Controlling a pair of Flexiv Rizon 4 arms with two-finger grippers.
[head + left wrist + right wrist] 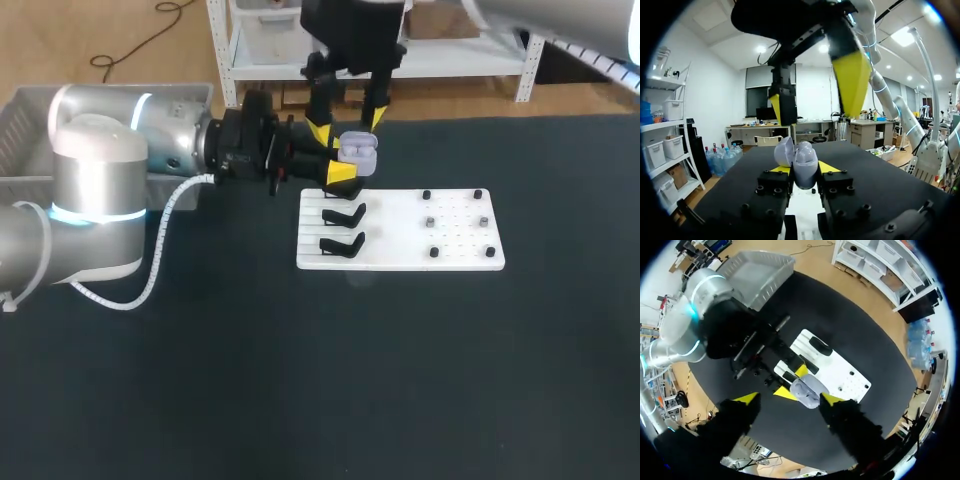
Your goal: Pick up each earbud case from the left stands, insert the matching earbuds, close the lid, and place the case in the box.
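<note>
Lavender earbud case [357,150] [802,162] [806,391], a small rounded plastic shell with its lid hinged open, is held in the air above the far left corner of a flat white rectangular board [400,255] [840,372]. The left gripper [336,155] [802,171] comes in level from the left side. Its fingers are closed onto the lower half of the case from two sides, and in the left wrist view the yellow tips press against both flanks while the open lid leans away beyond them. Whether earbuds sit inside is too small to tell.

The right gripper [348,123] [817,95] [790,399] hangs down from the far side, directly over the case. Its fingers are spread wide with nothing gripped. In the right wrist view the case lies between them, closer to one tip, while the left wrist view shows both yellow tips above the case and apart from it.

On the board's left part, three curved black stands [344,213] [340,244] lie empty, each nearer than the last, just below the held case. Small dark pegs [430,222] dot the board's right part. The board rests on the black matte surface [300,380]. A grey plastic bin [20,105] [765,270] sits at the far left, behind the left arm
</note>
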